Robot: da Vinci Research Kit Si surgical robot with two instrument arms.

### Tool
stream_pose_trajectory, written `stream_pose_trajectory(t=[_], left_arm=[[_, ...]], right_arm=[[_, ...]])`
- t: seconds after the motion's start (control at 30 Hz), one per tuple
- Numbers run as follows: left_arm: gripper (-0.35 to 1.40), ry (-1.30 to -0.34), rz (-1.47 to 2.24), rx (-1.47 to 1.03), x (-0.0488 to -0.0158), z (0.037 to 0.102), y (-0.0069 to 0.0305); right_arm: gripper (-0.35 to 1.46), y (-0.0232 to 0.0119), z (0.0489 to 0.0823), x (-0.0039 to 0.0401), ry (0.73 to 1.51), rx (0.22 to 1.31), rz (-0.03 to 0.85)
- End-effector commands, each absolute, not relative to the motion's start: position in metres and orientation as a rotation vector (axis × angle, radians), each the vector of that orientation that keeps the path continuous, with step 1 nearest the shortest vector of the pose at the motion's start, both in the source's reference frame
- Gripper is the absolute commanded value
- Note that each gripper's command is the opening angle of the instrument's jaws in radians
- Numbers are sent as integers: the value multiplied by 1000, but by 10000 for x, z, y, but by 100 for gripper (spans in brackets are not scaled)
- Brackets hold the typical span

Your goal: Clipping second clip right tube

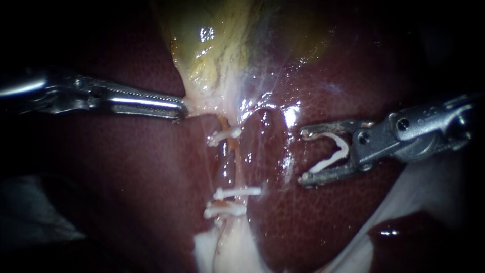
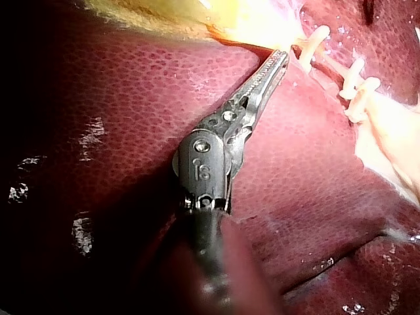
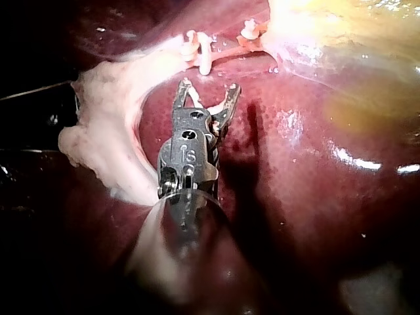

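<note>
Spread holding a clip [image 1: 331,151], right instrument [image 1: 304,156] jaws should be squared across the tube [image 1: 230,164] below the gallbladder [image 1: 212,45], itself gripped by left instrument [image 1: 179,108] jaws.

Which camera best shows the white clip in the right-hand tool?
The endoscope view: the clip lies side-on, whole, between the right instrument's jaws. The right wrist view shows only a sliver; the left wrist view, nothing.
</note>
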State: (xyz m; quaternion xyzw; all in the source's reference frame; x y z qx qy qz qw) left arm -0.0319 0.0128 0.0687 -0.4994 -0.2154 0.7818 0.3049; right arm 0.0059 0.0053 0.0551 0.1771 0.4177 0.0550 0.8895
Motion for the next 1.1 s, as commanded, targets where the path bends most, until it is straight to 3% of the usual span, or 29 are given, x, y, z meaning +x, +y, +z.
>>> stream_pose_trajectory(t=[0.03, 0.37, 0.63, 0.83, 1.1], left_arm=[[-35, -574, 2068, -1322, -317, 683, 130], [-35, -587, 2033, -1344, -286, 623, 144], [-35, -581, 2033, -1347, -286, 614, 143], [-35, -580, 2033, -1347, -286, 614, 143], [-35, -579, 2033, -1347, -287, 615, 143]], right_arm=[[50, 52, 552, 59, 867, 368, 114], [50, 52, 552, 60, 866, 367, 116], [50, 48, 562, 81, 869, 391, 151], [50, 37, 593, 111, 905, 518, 244], [50, 24, 641, 150, 907, 595, 327]])
